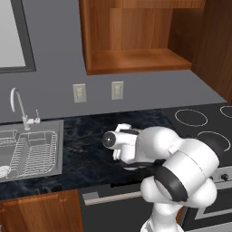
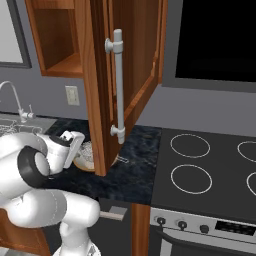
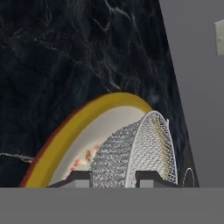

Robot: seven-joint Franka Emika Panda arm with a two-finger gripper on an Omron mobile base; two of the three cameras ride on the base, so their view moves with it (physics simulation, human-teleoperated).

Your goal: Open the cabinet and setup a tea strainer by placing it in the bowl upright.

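The cabinet (image 1: 131, 45) on the wall stands open, and its door (image 2: 100, 75) with the silver bar handle (image 2: 118, 85) swings out over the counter. Below it the cream bowl (image 3: 65, 135) with a golden rim rests on the dark counter, also visible as the bowl (image 2: 84, 164) just left of the door's lower edge. My gripper (image 3: 113, 178) is open at the tea strainer (image 3: 135, 148). The mesh basket sits between the fingertips, tilted on edge over the bowl's inside. From the right base view the gripper (image 2: 77, 146) hangs over the bowl, with the strainer (image 2: 87, 150) beside it.
The open door's lower corner hangs close to the right of my hand. A sink (image 1: 56, 136) with a wire dish rack (image 1: 31, 156) and a faucet (image 1: 18, 106) lies to the left. The stove top (image 2: 200, 165) lies to the right. Two wall outlets (image 1: 79, 93) sit behind the counter.
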